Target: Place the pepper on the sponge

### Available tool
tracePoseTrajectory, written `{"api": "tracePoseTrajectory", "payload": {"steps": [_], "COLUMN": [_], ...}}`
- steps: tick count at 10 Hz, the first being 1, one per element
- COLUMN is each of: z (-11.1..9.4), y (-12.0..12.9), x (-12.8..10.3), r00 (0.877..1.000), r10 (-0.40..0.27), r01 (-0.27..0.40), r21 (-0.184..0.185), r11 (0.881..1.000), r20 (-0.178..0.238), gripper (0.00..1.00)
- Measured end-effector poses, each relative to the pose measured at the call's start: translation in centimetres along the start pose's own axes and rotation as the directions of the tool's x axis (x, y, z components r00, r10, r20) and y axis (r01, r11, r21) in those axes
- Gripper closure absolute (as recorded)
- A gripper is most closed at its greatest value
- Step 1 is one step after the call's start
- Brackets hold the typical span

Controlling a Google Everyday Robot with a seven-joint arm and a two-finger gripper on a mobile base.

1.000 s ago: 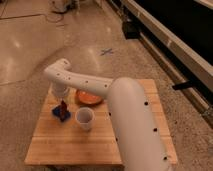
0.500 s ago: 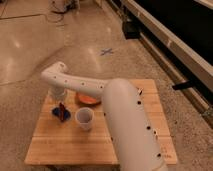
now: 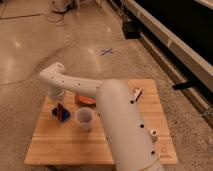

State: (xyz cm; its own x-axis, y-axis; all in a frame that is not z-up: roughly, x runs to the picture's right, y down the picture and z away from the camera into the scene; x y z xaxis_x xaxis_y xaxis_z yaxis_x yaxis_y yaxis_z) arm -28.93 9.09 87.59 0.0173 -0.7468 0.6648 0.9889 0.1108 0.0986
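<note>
Tool [image 3: 58, 102] just above one pepper [image 3: 59, 110], grip unclear; pepper touches one sponge [image 3: 64, 116]; one cup [image 3: 85, 119] beside.

Warm, moderate light falls from overhead. The polished floor [image 3: 30, 45] carries soft pale reflections toward ten and eleven o'clock, with no hard glare. From one to three o'clock the scene sinks into near-black. The white arm [image 3: 120, 120] is brightest along its top and greys on its underside. The wooden table [image 3: 65, 145] is evenly lit, and the cup [image 3: 84, 119] throws only a faint shadow. The gripper [image 3: 59, 106], at nine o'clock from centre below the arm's far end, sits dark in the arm's shade.
</note>
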Motion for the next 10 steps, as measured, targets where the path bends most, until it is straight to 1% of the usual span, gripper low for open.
{"api": "tracePoseTrajectory", "payload": {"steps": [1, 2, 7, 10], "z": [-0.1, -0.2, -0.1, -0.9], "y": [-0.3, -0.4, 0.2, 1.3], "x": [0.2, 0.4, 1.1, 1.4], "r00": [1.000, 1.000, 1.000, 1.000], "r10": [-0.002, -0.003, -0.012, -0.001], "r01": [0.002, 0.003, 0.012, 0.001], "r21": [0.003, 0.003, -0.014, -0.003], "r11": [1.000, 1.000, 1.000, 1.000], "r20": [-0.003, -0.007, -0.029, -0.026], "gripper": [0.22, 0.20, 0.20, 0.20]}}
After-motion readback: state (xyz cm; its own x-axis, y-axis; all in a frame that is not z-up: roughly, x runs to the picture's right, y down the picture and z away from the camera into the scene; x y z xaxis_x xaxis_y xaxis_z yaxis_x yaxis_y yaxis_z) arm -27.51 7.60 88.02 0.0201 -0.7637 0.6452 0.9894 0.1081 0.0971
